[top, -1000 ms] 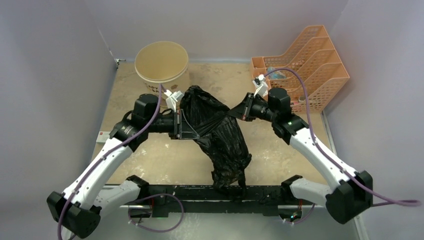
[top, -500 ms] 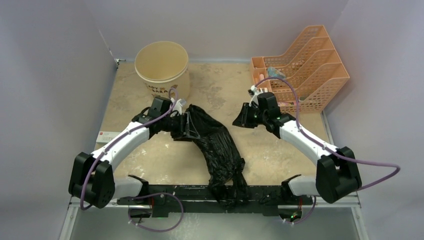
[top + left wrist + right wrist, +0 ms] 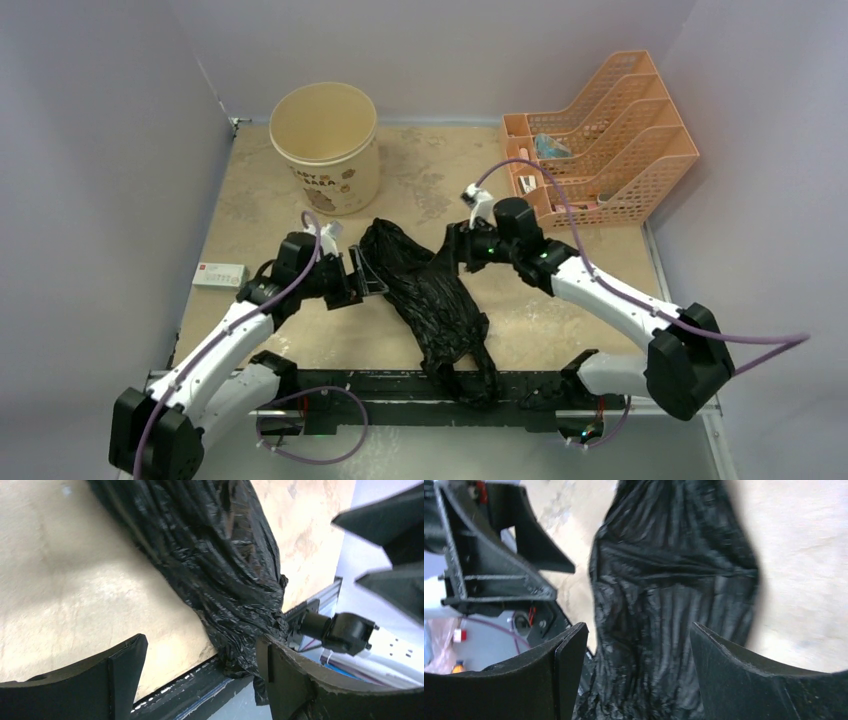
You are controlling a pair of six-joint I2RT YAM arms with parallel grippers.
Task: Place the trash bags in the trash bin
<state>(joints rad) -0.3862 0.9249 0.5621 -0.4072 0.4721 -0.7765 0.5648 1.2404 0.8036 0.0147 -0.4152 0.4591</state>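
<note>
1. Top external view: the trash bag [image 3: 435, 295] is lying crumpled in the middle of the bench, its tail trailing over the near edge.
2. The left gripper [image 3: 362, 278] is sitting just beside the bag's left side, fingers spread apart and holding nothing.
3. The right gripper [image 3: 452, 247] is hanging at the bag's far right side, jaws gaping wide, pinching nothing.
4. The trash bin [image 3: 335, 182] is standing upright near the far left corner, apart from the bag.
5. An orange organiser [image 3: 610, 140] is sitting in the far right corner.
</note>
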